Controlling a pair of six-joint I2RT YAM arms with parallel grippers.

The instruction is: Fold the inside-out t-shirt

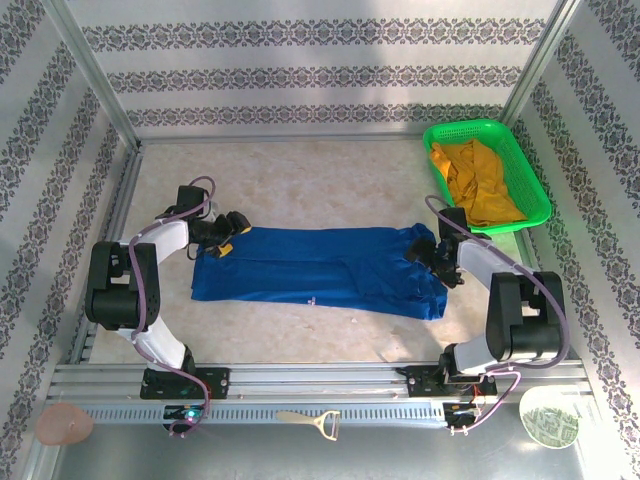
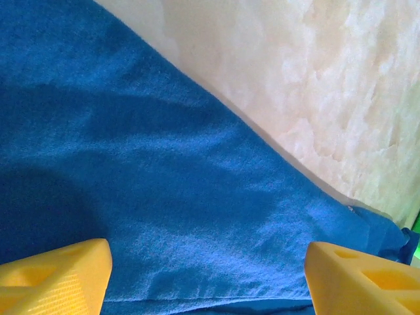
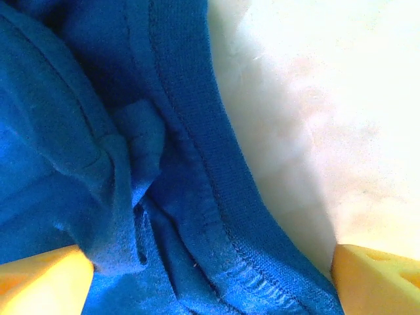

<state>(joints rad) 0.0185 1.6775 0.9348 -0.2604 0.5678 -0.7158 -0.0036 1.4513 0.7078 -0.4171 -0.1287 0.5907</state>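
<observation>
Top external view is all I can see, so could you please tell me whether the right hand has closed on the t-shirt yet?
Observer: Not yet. In the right wrist view the right hand stands open, its yellow fingers wide apart over the t-shirt.
Operator: Thank you. What part of the cloth lies between them?
Observer: A ribbed, stitched hem band, with bunched folds beside it.
Operator: And the left hand?
Observer: The left hand is open too, over smooth, flat cloth. The shirt's edge runs diagonally there, with bare table beyond it.
</observation>
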